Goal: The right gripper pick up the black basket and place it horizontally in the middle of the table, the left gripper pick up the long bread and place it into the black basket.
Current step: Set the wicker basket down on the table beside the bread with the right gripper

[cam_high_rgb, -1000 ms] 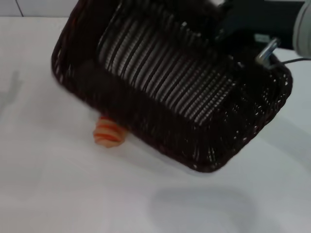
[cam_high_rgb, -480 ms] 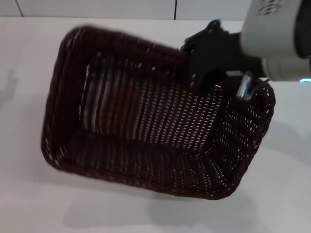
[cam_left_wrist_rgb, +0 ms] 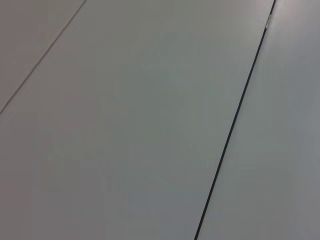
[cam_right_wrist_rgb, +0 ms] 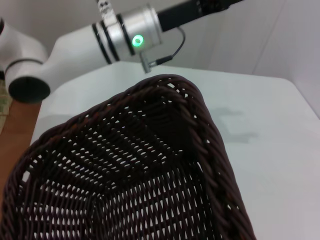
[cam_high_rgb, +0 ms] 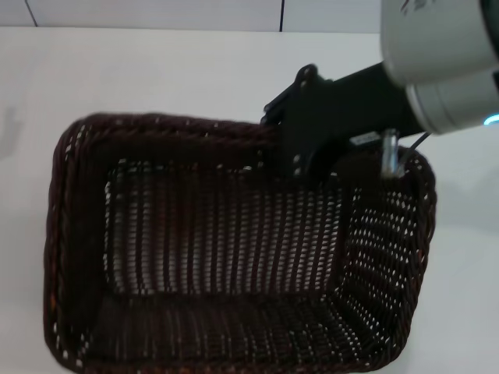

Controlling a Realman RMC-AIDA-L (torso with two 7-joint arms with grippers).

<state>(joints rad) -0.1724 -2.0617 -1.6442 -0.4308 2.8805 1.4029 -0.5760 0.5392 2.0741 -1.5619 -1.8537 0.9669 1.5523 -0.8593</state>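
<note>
Clearly step 1 of 2 is in hand: the right gripper (cam_high_rgb: 312,167), a black metal clamp on a thick white arm, has its jaws closed over the far braided rim of the black basket (cam_high_rgb: 226,265), a large rectangular dark wicker basket with open weave and sloping sides. It fills the near middle of the plain white table (cam_high_rgb: 140,70), apparently lifted. Next, I judge, it must be lowered level, long side across, then released. No bread shows.
</note>
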